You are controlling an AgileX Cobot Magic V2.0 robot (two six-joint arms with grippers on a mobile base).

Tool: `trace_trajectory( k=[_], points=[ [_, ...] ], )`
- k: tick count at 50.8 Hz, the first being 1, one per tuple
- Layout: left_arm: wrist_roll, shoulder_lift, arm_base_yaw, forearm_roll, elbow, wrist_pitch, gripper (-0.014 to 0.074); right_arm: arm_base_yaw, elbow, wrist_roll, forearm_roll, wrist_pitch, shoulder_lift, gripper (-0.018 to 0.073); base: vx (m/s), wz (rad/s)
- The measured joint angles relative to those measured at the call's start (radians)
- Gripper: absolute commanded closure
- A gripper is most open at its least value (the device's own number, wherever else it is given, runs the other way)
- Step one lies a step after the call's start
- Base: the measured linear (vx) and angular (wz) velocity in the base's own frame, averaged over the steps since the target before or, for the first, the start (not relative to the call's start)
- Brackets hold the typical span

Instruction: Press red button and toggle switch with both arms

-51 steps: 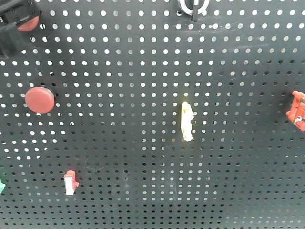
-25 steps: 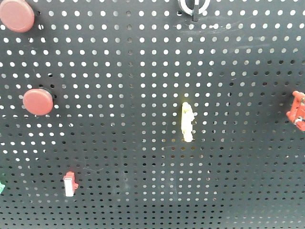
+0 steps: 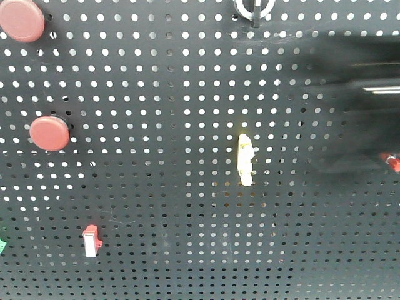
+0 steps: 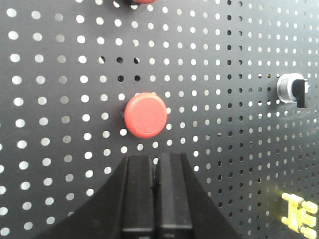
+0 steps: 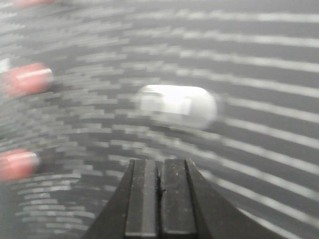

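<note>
The black pegboard (image 3: 187, 94) stands upright and fills the front view. The red button (image 3: 22, 19) sits in its top left corner, partly cut by the frame edge. Below it, well apart, is a smaller red disc (image 3: 50, 133). The switch (image 3: 253, 9) is at the top edge near the middle, with only its lower ring and black pointer showing. A pale yellow lever (image 3: 245, 159) stands upright right of centre, and a small red-and-white rocker (image 3: 91, 240) is low on the left. At the right side a dark, blurred arm (image 3: 369, 106) crosses in front of the board and covers most of a red fitting (image 3: 392, 160) at the edge. In the left wrist view the left claw (image 4: 155, 160) has its two black fingers pressed together with nothing between them. It sits just below the red button (image 4: 145, 114), with a strip of bare board showing between the tips and the disc. The switch (image 4: 293, 89) lies far to the right in that view, its black pointer aimed to the lower right, and the lever (image 4: 299, 216) is in the bottom right corner. The right wrist view is heavily smeared. The right claw (image 5: 159, 164) is likewise closed on nothing, and above it a pale blur marks the switch (image 5: 177, 104), apart from the fingertips. Red smears show at the left edge. How near that claw is to the board cannot be told.
</note>
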Motion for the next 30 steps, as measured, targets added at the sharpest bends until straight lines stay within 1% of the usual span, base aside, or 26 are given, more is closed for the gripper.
trace_trajectory(
  k=[5,15,24,30],
  points=[
    [0.000,0.000,0.000,0.000,0.000,0.000,0.0596,0.027,-0.064,0.000,-0.003,0.014,0.076,0.0559,0.00,0.00],
    [0.000,0.000,0.000,0.000,0.000,0.000,0.0596,0.031,-0.189,0.000,-0.003,0.090,0.176,0.0559,0.00,0.00],
    [0.000,0.000,0.000,0.000,0.000,0.000,0.0596,0.031,-0.266,0.000,-0.003,0.155,0.214,0.0559,0.00,0.00],
    [0.000,0.000,0.000,0.000,0.000,0.000,0.0596,0.031,-0.289,0.000,-0.004,0.208,0.219,0.0559,0.00,0.00]
  ],
)
